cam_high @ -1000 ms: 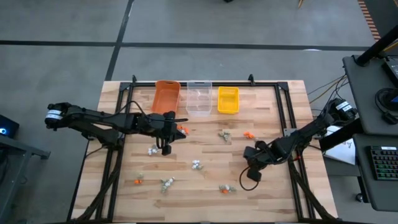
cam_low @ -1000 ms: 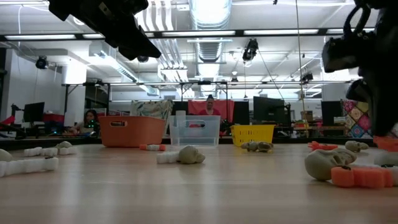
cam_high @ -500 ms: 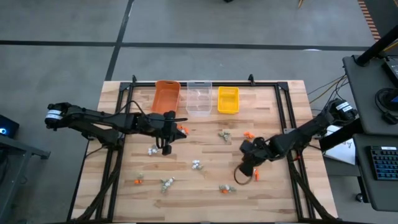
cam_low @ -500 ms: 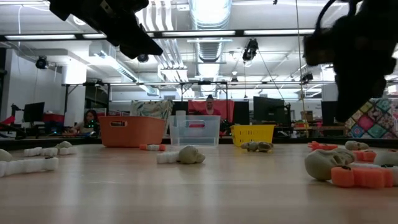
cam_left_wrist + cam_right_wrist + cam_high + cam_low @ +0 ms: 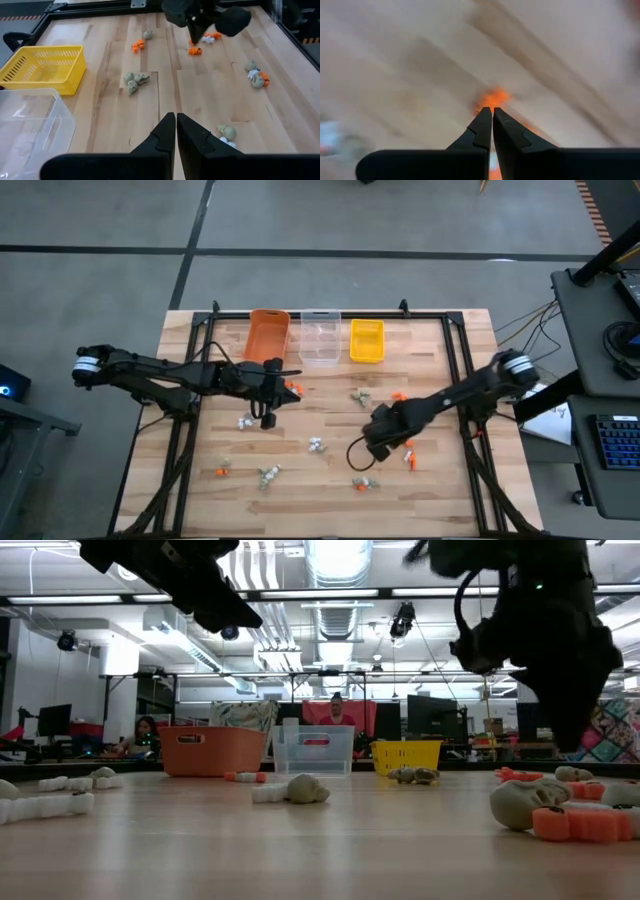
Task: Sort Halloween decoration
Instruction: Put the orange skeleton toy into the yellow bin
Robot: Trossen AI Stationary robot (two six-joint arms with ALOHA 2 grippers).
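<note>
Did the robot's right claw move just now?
Yes. In the high view the right gripper has shifted slightly leftward over the table. Its fingers are shut.

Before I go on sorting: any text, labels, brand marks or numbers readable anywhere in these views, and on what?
Readable text: none.
Orange bin: pale patch on its front wall, too small to read.
Clear bin: something red shows at its wall, nothing legible.
Yellow bin: bare mesh, no label.
Trinkets and table: no markings.
Monitors in the room behind: dark, nothing legible.
</note>
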